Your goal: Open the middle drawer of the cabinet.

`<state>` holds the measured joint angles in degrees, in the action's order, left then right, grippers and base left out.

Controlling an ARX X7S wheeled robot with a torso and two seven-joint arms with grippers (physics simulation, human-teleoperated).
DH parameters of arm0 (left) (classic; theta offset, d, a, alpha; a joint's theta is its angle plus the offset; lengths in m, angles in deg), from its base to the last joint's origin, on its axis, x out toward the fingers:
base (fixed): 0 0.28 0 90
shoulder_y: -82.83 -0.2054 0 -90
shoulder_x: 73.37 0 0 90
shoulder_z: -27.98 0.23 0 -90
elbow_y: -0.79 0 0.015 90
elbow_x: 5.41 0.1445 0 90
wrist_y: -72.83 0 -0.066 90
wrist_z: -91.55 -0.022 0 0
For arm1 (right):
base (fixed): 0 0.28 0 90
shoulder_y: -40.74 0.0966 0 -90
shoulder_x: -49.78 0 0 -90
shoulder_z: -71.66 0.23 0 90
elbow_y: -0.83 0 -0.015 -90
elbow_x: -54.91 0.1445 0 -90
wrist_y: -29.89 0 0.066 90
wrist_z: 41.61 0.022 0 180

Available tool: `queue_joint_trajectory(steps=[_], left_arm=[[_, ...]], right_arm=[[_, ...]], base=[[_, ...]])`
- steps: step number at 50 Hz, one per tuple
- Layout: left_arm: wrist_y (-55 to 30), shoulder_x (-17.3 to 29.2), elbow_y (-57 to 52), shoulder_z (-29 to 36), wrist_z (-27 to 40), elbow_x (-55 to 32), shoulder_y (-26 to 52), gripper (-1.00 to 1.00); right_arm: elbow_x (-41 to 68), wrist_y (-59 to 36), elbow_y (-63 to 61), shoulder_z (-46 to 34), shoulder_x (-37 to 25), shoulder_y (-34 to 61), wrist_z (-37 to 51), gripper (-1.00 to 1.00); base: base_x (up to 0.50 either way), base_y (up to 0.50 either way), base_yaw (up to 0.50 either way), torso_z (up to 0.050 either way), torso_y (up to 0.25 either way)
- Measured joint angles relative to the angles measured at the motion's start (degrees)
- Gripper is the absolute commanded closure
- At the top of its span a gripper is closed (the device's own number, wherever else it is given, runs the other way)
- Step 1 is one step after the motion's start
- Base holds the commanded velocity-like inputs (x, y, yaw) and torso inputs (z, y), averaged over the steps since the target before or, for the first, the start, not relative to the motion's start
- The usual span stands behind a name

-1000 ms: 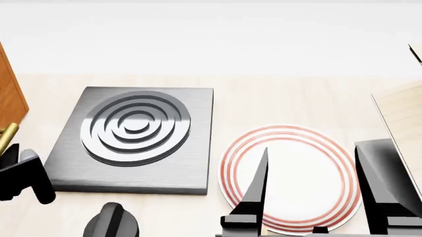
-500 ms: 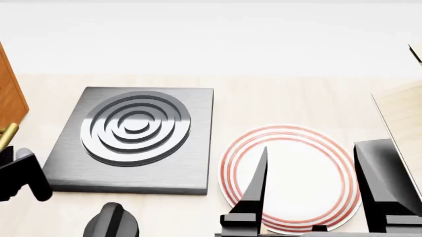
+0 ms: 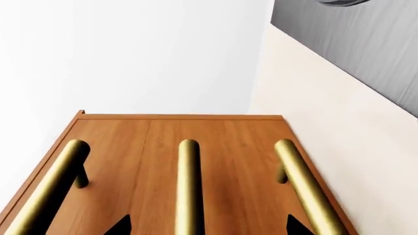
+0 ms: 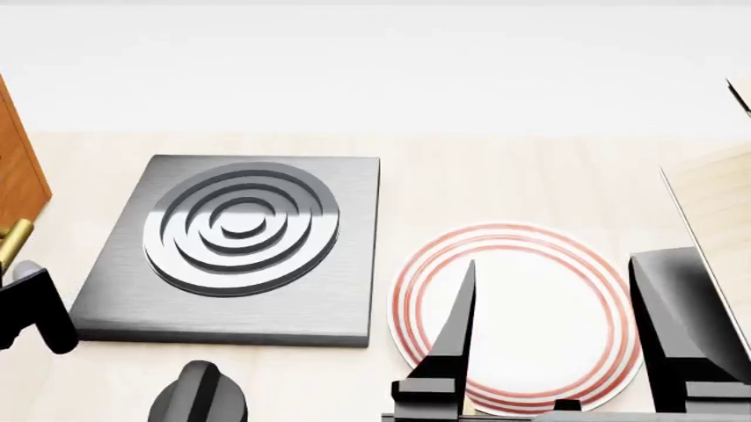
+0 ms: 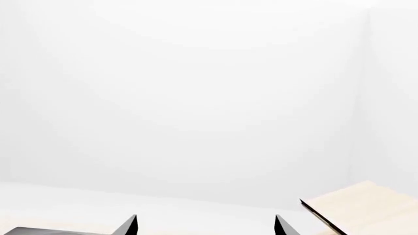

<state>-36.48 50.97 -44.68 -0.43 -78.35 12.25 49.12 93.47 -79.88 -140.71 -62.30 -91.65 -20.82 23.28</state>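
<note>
Pale surface (image 4: 493, 176) aside, centre the wide-spread left hand (image 3: 205, 226) on the middle drawer's handle (image 3: 189, 186) (right hand (image 5: 205, 226) idles, spread) before closing.

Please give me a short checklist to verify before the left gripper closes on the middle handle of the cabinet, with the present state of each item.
1. Left gripper open: ok, its two fingertips stand apart in the left wrist view.
2. Middle handle between the fingertips: ok, the bar runs through the gap, with the other two handles outside it.
3. Fingertips deep enough past the bar to clamp it: cannot tell, only the tips show.
4. Middle drawer shut: cannot tell, the cabinet front shows no seams at this angle.
5. Right gripper out of the way: ok, it is open, over the plate.
6. Hotplate clear of the left arm: ok, it lies apart from it.
</note>
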Motion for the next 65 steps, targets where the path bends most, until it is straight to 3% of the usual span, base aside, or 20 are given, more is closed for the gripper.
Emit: queue_joint_trajectory(steps=[65], left_arm=[[5.08,-4.68,15.35,0.2,2.12,-0.09,3.92,-1.0]], right_arm=[[-0.28,-0.08,0.3,-0.15,0.32,0.28,-0.56,-1.0]], base=[[0.0,0.0,0.0,0.0,0.0]])
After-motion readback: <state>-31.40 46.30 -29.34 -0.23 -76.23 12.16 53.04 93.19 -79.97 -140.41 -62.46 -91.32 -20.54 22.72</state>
